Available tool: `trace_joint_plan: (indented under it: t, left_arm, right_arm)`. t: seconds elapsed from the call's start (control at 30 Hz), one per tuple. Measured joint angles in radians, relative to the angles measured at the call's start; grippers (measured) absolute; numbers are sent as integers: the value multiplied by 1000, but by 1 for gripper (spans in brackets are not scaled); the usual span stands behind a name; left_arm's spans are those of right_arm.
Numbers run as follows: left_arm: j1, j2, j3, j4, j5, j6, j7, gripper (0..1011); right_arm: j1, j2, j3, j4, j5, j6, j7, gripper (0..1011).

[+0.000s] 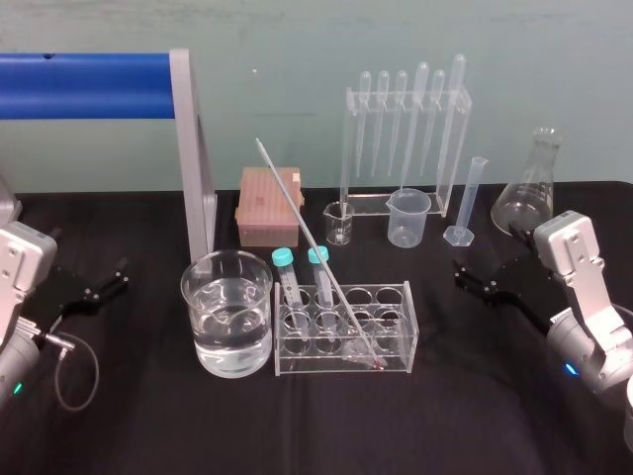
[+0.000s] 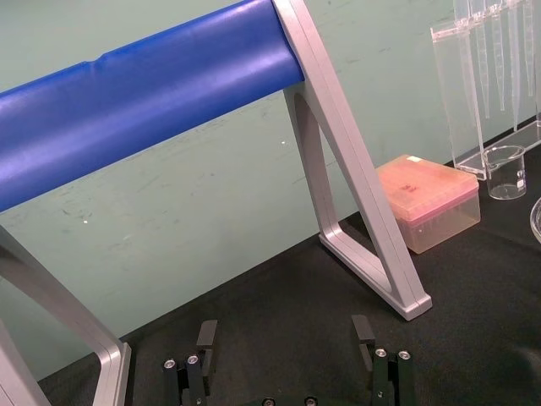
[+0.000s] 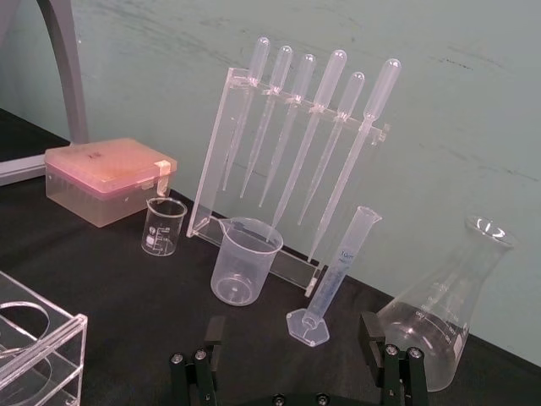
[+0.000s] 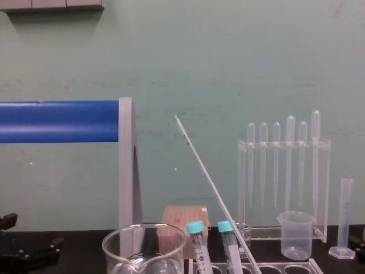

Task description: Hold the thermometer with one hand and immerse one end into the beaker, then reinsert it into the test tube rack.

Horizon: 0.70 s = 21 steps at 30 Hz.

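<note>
Two grippers flank the work and neither holds anything, so we judge the task not yet begun: lifting, dipping and reinserting all remain. By the table's [image 1: 138,416] left edge the left gripper [image 2: 283,331] rests low over the matt black cover, its slim black fingers spread wide with only bare cloth between them. Toward the middle of the table, nearer the front edge, stands the beaker [image 1: 198,332], a wide cylinder of thick clear glass about half full of clear liquid. Just beside it, on its right, sits the test tube rack [image 1: 407,332], a low box of clear plastic with rows of round holes, carrying a pair of teal-capped tubes [image 1: 293,287] at its left end. The thermometer [image 1: 316,252], a very thin, smooth glass rod, stands in that rack on a slant, its reddish lower end near the front right holes and its top leaning back and left, well above the caps. Near the right edge the right gripper [image 3: 292,328] also stands spread apart and empty.
</note>
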Motion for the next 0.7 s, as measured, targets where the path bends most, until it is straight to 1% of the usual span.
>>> trace_joint_plan:
  t: [0.7]
  left_arm:
    - [0,0,0,0,0,0,0,1008]
  right_arm:
    - [0,0,0,0,0,0,0,1002]
